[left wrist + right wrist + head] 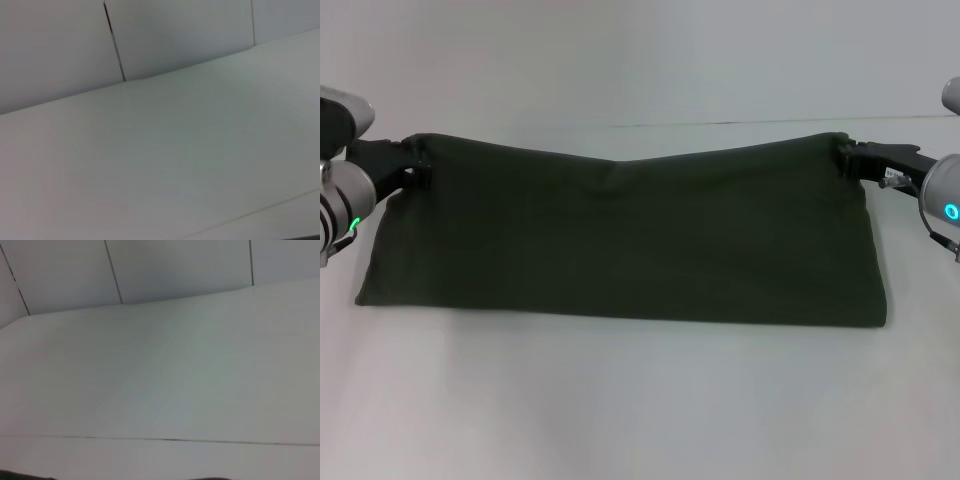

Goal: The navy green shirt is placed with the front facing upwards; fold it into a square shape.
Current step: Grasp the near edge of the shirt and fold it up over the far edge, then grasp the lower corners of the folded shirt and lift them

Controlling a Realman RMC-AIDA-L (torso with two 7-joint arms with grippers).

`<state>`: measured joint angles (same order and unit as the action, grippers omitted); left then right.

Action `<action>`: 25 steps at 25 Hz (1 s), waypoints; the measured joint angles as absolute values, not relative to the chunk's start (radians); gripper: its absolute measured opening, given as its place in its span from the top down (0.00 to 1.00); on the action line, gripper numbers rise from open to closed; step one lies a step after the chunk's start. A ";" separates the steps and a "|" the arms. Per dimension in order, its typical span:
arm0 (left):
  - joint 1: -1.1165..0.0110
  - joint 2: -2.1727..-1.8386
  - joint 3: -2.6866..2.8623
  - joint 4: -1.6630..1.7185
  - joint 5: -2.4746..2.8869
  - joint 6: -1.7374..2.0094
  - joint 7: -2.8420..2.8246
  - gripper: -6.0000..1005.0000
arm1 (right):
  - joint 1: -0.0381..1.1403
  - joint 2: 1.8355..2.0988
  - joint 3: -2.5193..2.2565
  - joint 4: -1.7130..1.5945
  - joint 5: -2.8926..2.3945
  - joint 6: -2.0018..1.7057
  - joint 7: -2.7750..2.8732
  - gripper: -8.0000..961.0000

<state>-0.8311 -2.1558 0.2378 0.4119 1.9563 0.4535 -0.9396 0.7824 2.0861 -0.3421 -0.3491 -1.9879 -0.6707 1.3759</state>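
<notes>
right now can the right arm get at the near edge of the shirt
Probably not yet. The right gripper is shut on the shirt at its far right corner, holding it up, as the left gripper does opposite. Nothing blocks the near edge on the table, but it would have to let go first.

White table (620, 400); green shirt (630, 240) atop.

Left hand (418, 160) and right hand (847, 157) fingertips buried in the shirt (630, 235) corners, both arms cut by the head view's edges, shirt's print out of sight, wrist views showing neither hand
</notes>
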 joint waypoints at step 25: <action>-0.861 -2.141 0.239 0.387 1.826 0.405 -0.888 0.45 | 0.793 2.086 -0.347 -0.355 -1.974 -0.644 1.373 0.42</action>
<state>-0.8607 -2.1409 0.2390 0.3866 1.8259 0.4047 -0.8877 0.7931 2.0862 -0.3467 -0.3551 -1.9741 -0.6445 1.3733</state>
